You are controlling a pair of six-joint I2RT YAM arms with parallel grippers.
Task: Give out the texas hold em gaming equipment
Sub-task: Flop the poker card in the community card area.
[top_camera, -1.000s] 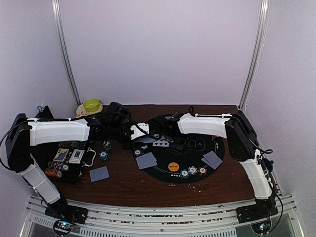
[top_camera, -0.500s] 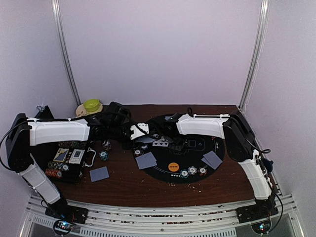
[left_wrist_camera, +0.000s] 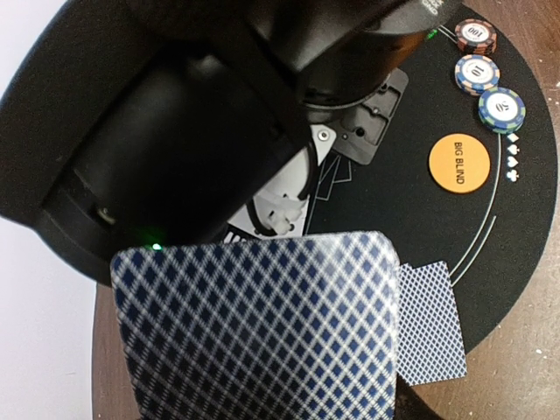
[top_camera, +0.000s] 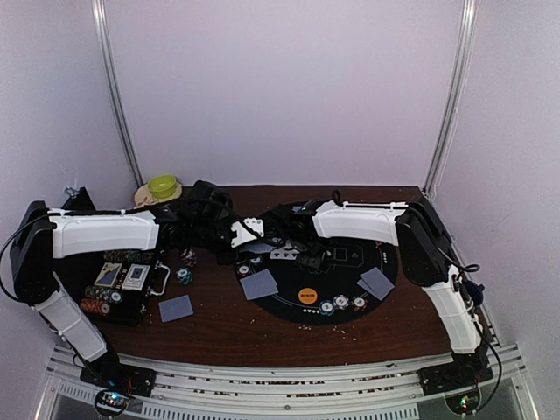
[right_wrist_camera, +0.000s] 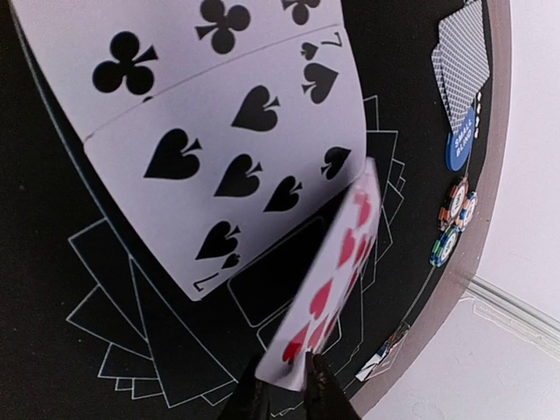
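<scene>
One card (right_wrist_camera: 337,262) edge-up in right tool (right_wrist_camera: 284,389), mat (right_wrist_camera: 35,219) crowded

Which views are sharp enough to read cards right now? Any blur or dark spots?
Top view: evenly lit, the cards too small to read. Left wrist: near card slightly soft, Big Blind button crisp. Right wrist: seven of spades sharp, red card blurred.

A plain back wall (top_camera: 280,87) and two side walls (top_camera: 44,105) close in the space, all pale with a faint lilac cast (the light is soft and even, with no hard shadows). Two slim metal uprights (top_camera: 114,96) rise at the rear corners. The tabletop (top_camera: 254,328) is dark brown wood, edged at the near side by slotted aluminium rails (top_camera: 280,385).
</scene>
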